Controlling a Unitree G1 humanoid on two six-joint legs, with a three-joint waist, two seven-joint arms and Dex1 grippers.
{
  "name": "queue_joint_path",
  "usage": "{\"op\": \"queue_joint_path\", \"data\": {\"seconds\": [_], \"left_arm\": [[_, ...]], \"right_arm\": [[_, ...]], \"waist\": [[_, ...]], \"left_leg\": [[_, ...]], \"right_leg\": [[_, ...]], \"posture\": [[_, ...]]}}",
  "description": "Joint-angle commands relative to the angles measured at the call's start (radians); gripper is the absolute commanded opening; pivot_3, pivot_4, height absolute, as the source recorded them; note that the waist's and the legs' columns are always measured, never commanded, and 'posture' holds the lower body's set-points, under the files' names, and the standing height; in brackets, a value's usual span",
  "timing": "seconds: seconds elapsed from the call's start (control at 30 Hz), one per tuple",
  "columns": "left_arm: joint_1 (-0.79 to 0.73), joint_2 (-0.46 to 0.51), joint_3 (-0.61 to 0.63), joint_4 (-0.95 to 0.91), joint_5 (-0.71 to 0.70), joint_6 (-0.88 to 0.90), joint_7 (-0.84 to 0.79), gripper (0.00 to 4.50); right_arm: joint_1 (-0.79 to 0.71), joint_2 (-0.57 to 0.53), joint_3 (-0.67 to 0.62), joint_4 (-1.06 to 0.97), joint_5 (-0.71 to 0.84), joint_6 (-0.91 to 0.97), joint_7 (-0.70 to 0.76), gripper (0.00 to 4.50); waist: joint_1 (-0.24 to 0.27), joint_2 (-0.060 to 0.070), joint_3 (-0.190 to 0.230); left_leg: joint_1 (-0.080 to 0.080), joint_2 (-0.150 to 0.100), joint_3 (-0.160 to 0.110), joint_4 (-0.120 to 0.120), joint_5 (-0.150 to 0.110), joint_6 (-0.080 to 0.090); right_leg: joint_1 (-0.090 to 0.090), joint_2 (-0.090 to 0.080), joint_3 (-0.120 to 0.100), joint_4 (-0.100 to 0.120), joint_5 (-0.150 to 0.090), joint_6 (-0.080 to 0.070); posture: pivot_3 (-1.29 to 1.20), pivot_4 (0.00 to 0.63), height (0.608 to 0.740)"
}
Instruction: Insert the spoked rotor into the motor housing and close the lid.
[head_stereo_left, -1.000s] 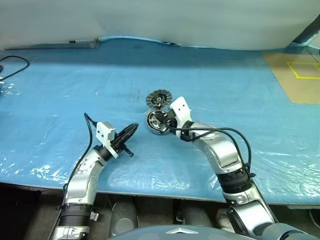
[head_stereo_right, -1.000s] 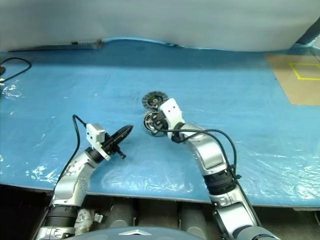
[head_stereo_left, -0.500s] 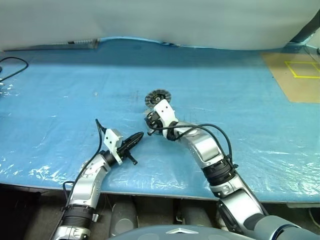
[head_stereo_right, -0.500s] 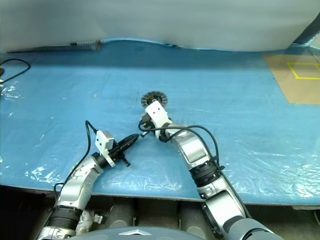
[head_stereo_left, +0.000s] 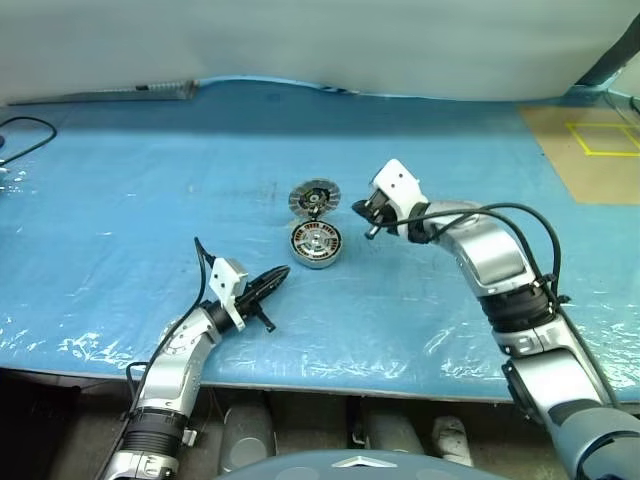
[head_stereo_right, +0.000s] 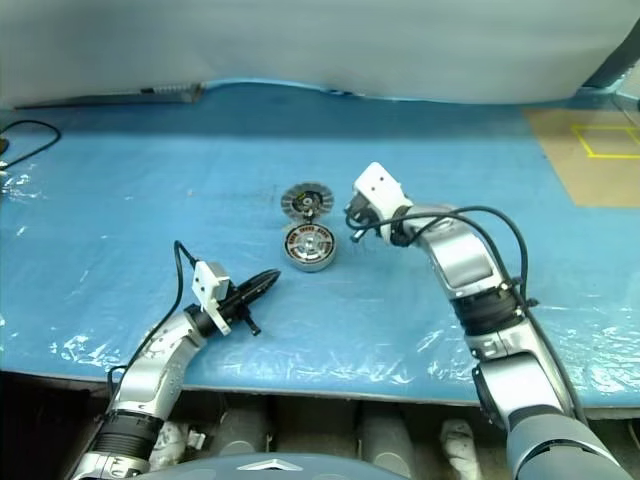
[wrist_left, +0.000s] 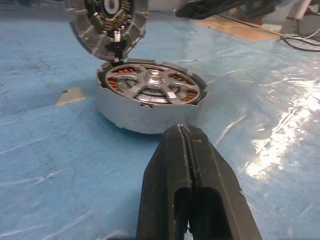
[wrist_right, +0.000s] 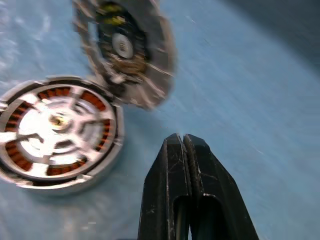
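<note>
Left wrist view: spoked rotor (wrist_left: 152, 85) seated in motor housing (wrist_left: 145, 112) on counter (head_stereo_left: 120, 200); lid (wrist_left: 107, 22) upright behind, hinged. Both pincers, left (head_stereo_left: 283, 273) and right (head_stereo_left: 368, 230), closed, empty. Push lid's top edge down gently, evenly.

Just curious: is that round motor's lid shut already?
No, the lid stands tilted open behind the motor, whose silver spokes and copper windings show.

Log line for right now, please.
rotor: seated in motor housing | lid: open, propped behind housing | right gripper: shut, empty, beside lid | left gripper: shut, empty, short of housing
</note>
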Motion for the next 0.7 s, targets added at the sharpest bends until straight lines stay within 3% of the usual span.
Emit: {"op": "queue_joint_path", "data": {"seconds": [0.03, 0.2, 0.3, 0.43, 0.7], "left_arm": [[-0.009, 0.006, -0.003, -0.029, -0.016, -0.001, -0.011, 0.04], [-0.016, 0.010, -0.004, -0.021, -0.017, -0.007, -0.014, 0.04], [-0.014, 0.015, -0.002, -0.022, -0.019, -0.007, -0.016, 0.04], [-0.011, 0.020, -0.005, -0.026, -0.017, -0.005, -0.019, 0.04], [-0.015, 0.016, -0.008, -0.039, -0.017, 0.000, -0.006, 0.04]], "right_arm": [[-0.081, 0.063, -0.019, 0.174, -0.026, -0.192, -0.034, 0.00], [-0.187, 0.147, -0.072, 0.512, -0.021, -0.464, -0.048, 0.00], [-0.251, 0.193, -0.122, 0.670, 0.022, -0.582, 0.018, 0.00], [-0.348, 0.249, -0.209, 0.820, 0.102, -0.624, 0.170, 0.00], [-0.432, 0.290, -0.248, 0.960, 0.111, -0.606, 0.406, 0.00]], "waist": [[-0.008, 0.000, 0.000], [-0.013, 0.000, 0.000], [-0.014, 0.000, 0.000], [-0.015, 0.000, 0.000], [-0.012, 0.000, 0.000]], "left_leg": [[0.000, 0.000, 0.000, 0.001, 0.000, 0.000], [-0.003, 0.000, 0.001, 0.003, 0.000, 0.000], [-0.005, 0.000, 0.001, 0.003, 0.000, 0.001], [-0.008, 0.001, 0.001, 0.004, 0.001, 0.006], [-0.013, 0.008, 0.001, 0.009, 0.000, 0.010]], "right_leg": [[0.000, 0.000, 0.000, 0.001, 0.000, 0.000], [-0.002, 0.000, 0.001, 0.001, 0.000, 0.000], [-0.004, 0.000, 0.001, 0.001, 0.000, 0.000], [-0.007, 0.000, 0.000, 0.002, 0.000, -0.001], [-0.008, 0.001, -0.006, 0.004, 0.001, -0.004]], "posture": [[0.00, 0.150, 0.740], [0.00, 0.150, 0.740], [0.00, 0.150, 0.740], [0.00, 0.150, 0.740], [0.00, 0.150, 0.740]]}}
